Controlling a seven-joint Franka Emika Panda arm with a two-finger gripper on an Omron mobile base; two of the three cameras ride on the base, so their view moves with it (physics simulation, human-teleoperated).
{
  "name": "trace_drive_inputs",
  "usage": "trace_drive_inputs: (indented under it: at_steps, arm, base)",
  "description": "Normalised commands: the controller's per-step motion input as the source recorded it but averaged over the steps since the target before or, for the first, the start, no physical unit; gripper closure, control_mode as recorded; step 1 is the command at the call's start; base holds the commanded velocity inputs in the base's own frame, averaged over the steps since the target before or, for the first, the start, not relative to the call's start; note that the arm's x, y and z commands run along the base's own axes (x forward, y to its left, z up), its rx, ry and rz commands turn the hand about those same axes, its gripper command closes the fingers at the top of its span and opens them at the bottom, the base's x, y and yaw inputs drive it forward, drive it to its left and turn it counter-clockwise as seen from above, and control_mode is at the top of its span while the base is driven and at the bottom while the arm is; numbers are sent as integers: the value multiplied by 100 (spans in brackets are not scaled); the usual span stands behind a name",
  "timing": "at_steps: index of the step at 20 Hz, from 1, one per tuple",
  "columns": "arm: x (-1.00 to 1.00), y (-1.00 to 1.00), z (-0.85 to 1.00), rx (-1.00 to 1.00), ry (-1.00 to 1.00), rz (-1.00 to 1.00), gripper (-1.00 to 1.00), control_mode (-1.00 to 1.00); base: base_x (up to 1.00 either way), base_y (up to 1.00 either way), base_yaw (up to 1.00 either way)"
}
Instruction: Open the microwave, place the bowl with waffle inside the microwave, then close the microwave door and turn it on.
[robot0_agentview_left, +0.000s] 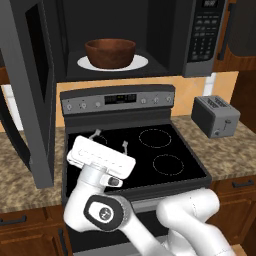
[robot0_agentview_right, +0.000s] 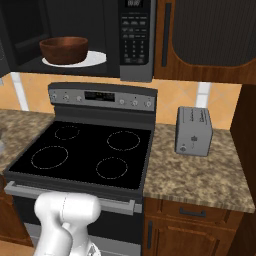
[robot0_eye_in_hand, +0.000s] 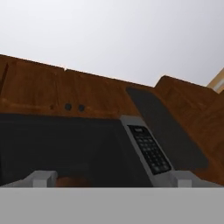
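Left base view: gripper (robot0_agentview_left: 110, 139) over the stove top (robot0_agentview_left: 135, 155), its two thin fingers spread wide with nothing between them, touching nothing. The microwave (robot0_agentview_left: 125, 37) hangs above the stove with its door (robot0_agentview_left: 31, 90) swung out to the left, edge-on to the camera. The bowl (robot0_agentview_left: 110, 53) sits on the white turntable plate (robot0_agentview_left: 142, 62) inside the cavity; the waffle cannot be made out in it. Keypad (robot0_agentview_left: 205, 32) on the right of the microwave front. A grey toaster (robot0_agentview_left: 215, 116) stands on the counter (robot0_agentview_left: 230, 150) right of the stove. The arm bends up from the lower right, hand tilted up toward the microwave.

Right base view: bowl on the plate in the open cavity, upper left. Toaster on the speckled counter beside the stove, well apart from the microwave. Four burner rings are bare.

Hand view: camera looks upward at the microwave's open cavity and keypad, with wooden cabinets (robot0_eye_in_hand: 87, 94) above. Finger tips (robot0_eye_in_hand: 41, 178) stand far apart at the bottom corners, empty.
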Motion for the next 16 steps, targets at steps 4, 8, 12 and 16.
trace_drive_inputs:
  at_steps: [4, 8, 12, 16]
  arm:
    - [-54, 25, 9, 0, -9, 2, -100, -100]
    - [-51, 46, 45, 0, -6, 0, -100, -100]
    - [-19, 62, 23, 0, -4, 0, -100, -100]
    - [0, 66, 0, 0, -2, 2, -100, -100]
  base:
    - [0, 0, 0]
    - [0, 0, 0]
    - [0, 0, 0]
    - [0, 0, 0]
